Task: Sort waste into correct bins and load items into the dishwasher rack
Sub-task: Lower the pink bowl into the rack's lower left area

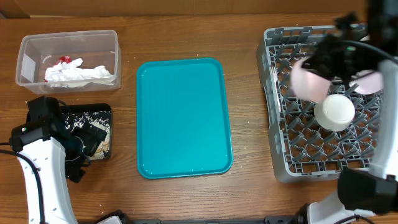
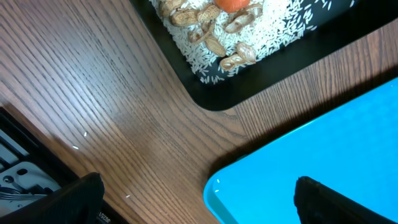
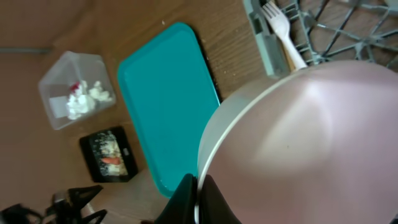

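Wood table [image 1: 186,31] carries everything. The rack [image 1: 278,134] is the biggest item and sits right under the R gripper [image 3: 196,193]. Those jaws are pinched tight on the rim of a pink bowl [image 1: 306,82], one finger each side of the edge. The bowl is tilted and fills most of the R wrist view. It hangs over the rack's upper part; can't tell if it touches the tines.

Teal tray [image 1: 183,118] lies flat mid-table, btwn the two grippers and well out from the R jaws. One corner of it lies to the right of the L gripper [image 2: 193,202]. L jaws are spread wide w/ nothing btwn them, only the black bin's edge beneath.

Clear bin [image 1: 28,56] is well beyond the L jaws, past the black bin, w/ crumpled white tissue [image 1: 78,73] and a red scrap inside. Black bin [image 1: 93,107] is mostly ahead of the L jaws and holds rice and peanut shells [image 2: 217,37] plus an orange bit [image 2: 231,4].

White cup [image 1: 334,112] stands mouth-down in the rack, just beside the held bowl and the R jaws. White fork [image 3: 281,28] lies in the rack near its edge, beyond the bowl from the R jaws.
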Tool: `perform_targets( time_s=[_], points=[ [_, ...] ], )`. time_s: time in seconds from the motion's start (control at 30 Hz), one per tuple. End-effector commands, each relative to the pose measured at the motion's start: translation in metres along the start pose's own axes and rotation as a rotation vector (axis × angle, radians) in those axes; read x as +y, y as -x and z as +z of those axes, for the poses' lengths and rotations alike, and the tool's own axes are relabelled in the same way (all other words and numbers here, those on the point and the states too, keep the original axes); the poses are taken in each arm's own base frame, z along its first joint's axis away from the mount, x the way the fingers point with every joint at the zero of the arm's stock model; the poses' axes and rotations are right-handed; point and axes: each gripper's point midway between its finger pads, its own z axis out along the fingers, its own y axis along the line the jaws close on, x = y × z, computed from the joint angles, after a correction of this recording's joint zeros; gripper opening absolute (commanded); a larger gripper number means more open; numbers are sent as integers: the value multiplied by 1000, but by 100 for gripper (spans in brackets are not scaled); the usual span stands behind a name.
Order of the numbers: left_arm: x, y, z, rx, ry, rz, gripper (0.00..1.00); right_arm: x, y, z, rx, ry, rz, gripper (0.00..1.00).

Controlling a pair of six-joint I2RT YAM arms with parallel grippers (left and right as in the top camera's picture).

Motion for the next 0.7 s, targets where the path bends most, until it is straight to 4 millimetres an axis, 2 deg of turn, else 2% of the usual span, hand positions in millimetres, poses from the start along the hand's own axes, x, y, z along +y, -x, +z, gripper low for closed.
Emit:
perform_targets(
  time_s=[0.0, 0.1, 0.2, 0.27, 0.33, 0.37, 0.43, 0.53, 0.67],
  points=[
    [0, 0, 0, 0, 0, 12, 100, 5, -12, -20, -2, 217, -108, 4],
    [0, 0, 0, 0, 0, 12, 100, -15, -19, -13, 25, 295, -103, 4],
    [0, 0, 0, 0, 0, 12, 100, -26, -26, -1, 35, 449, -142, 4],
    [0, 0, 0, 0, 0, 12, 100, -35, -27, 4, -19, 590, -185, 4],
    [0, 0, 0, 0, 0, 12, 100, -48, -25, 9, -67, 646, -178, 4],
    [0, 0, 0, 0, 0, 12, 100, -62, -23, 17, -102, 667, -162, 4],
    [0, 0, 0, 0, 0, 12, 100, -72, -21, 25, -124, 685, -153, 4],
    [0, 0, 0, 0, 0, 12, 100, -76, -20, 33, -162, 744, -154, 6],
    [0, 0, 0, 0, 0, 12, 100, -70, -17, 32, -197, 805, -175, 7]
  ],
)
